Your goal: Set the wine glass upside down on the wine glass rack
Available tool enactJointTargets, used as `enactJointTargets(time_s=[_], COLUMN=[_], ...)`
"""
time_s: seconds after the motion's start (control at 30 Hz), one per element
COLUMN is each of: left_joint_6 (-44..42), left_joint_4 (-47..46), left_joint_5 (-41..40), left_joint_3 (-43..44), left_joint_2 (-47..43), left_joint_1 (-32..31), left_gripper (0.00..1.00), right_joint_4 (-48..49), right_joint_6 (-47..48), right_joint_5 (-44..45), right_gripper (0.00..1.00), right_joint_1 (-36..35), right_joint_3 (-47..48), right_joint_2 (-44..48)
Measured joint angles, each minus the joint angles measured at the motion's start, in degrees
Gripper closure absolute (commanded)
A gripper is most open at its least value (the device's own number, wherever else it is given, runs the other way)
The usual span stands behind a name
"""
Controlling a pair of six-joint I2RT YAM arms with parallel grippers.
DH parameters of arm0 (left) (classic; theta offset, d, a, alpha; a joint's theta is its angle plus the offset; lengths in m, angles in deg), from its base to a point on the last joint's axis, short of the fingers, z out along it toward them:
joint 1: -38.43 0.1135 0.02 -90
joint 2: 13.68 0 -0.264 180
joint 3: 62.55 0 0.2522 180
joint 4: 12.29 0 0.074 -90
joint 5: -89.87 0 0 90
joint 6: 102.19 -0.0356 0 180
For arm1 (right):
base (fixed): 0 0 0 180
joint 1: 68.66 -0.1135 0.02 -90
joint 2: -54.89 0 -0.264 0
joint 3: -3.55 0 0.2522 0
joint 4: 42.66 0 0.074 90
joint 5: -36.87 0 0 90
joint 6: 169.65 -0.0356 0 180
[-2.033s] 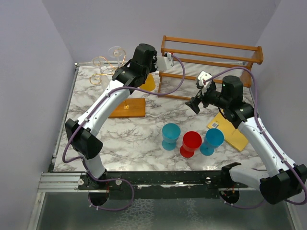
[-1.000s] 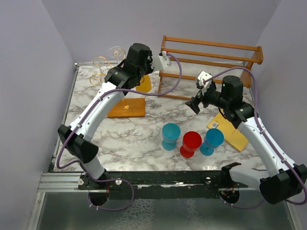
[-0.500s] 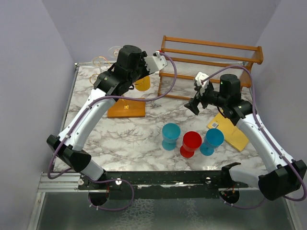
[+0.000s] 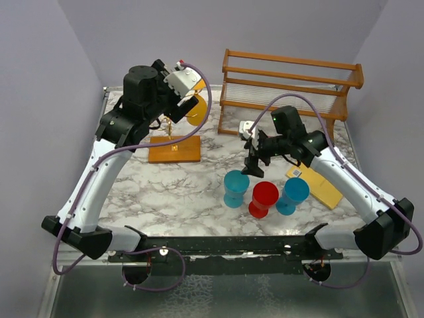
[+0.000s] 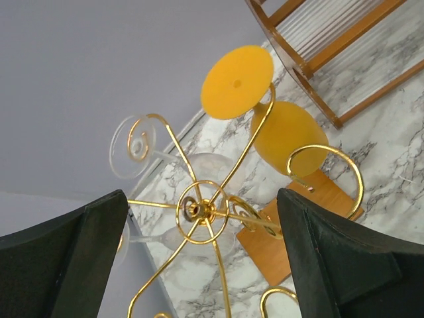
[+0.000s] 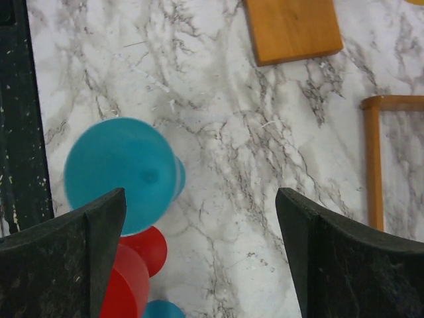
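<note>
The opaque yellow wine glass (image 5: 288,136) is hanging bowl-down off a curled arm of the thin gold wire rack with the orange-brown wooden base (image 4: 174,149), toward the far left corner of the marble table (image 4: 199,192). Its foot seems to be carrying it, since the left gripper (image 5: 201,193) is hovering with fingers wide, gripping nothing. The right gripper (image 6: 200,199) is gaping empty over an upright teal goblet (image 6: 119,175) by the near edge.

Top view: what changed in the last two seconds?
Left gripper opened, let go of the yellow wine glass, which hangs upside down on the wine glass rack, and pulled back left. Right gripper, open, swung down-left over the blue cup. The cups and wooden shelf are unmoved.
</note>
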Motion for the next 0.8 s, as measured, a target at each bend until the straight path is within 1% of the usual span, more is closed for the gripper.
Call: enactJointTargets(time_s=[0.1,0.27,0.4,0.47,0.53,0.63,0.7,0.8], left_joint_6=[1.79,2.93,3.3,3.39,3.41,3.39,3.39,3.39], left_joint_4=[-0.55,-1.01,-1.01,-1.05,-1.01,-0.96,-0.87,-0.83], left_joint_5=[1.22,2.19,2.6,2.82,3.02,3.32,3.41,3.41], left_joint_3=[-1.16,-2.03,-2.14,-2.34,-2.64,-3.3,-3.52,-3.65], left_joint_2=[-2.23,-4.55,-5.6,-5.99,-6.38,-6.86,-6.95,-6.97], left_joint_1=[2.6,3.61,4.02,4.07,4.09,4.09,4.09,4.11], left_gripper=[0.01,0.01,0.01,0.01,0.01,0.01,0.01,0.01], right_joint_4=[-2.01,-4.35,-4.83,-5.14,-5.68,-6.36,-7.02,-7.63], right_joint_6=[0.87,1.2,1.18,1.18,1.16,1.25,1.46,1.73], right_joint_5=[2.01,7.34,11.54,13.31,14.6,15.87,16.44,16.74], right_gripper=[0.08,0.12,0.21,0.28,0.38,0.56,0.71,0.86], right_joint_1=[-3.8,-8.68,-11.39,-12.46,-13.55,-14.82,-15.52,-16.17], right_joint_3=[0.0,0.7,2.23,2.95,3.56,4.22,4.72,5.27], right_joint_2=[-0.52,-3.39,-6.21,-7.28,-8.24,-9.44,-10.34,-11.26])
